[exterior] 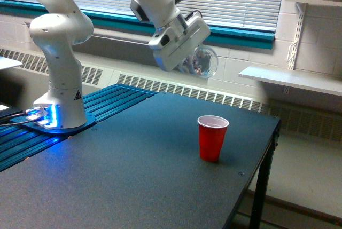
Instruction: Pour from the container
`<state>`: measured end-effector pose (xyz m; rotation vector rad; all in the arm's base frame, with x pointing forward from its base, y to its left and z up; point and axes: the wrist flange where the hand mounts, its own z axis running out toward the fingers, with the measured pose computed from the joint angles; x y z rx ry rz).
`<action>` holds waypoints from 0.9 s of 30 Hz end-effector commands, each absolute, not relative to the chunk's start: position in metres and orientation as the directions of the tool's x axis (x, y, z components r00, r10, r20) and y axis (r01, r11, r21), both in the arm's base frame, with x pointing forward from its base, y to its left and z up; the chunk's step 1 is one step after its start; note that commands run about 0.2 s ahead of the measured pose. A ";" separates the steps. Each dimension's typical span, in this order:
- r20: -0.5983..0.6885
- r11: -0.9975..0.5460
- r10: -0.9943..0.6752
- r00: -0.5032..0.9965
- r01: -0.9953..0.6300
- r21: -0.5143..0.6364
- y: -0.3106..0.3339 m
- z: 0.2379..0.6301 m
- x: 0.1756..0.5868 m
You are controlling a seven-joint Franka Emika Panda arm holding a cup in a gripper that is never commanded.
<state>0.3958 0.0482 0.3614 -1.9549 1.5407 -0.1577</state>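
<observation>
The container (201, 62) is a small clear cup held high above the dark table, tipped on its side with its mouth turned toward the exterior view's right. Small pinkish-white pieces show faintly through its wall. My gripper (188, 58) is shut on it, the white hand angled down from the upper left. A red plastic cup (212, 137) with a white inside stands upright on the table, below the container and slightly to the exterior view's right.
The arm's white base (60, 96) stands on a blue ribbed plate (112, 101) at the exterior view's left. The dark table (133, 186) ends at an edge on the right near the red cup. A white shelf (288, 79) juts from the back wall.
</observation>
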 end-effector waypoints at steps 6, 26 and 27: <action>-0.325 -0.159 -0.876 0.355 -0.850 -0.502 0.050 0.334 0.398; -0.414 -0.096 -0.839 0.352 -0.846 -0.525 0.069 0.334 0.443; -0.420 -0.087 -0.839 0.347 -0.847 -0.525 0.068 0.334 0.443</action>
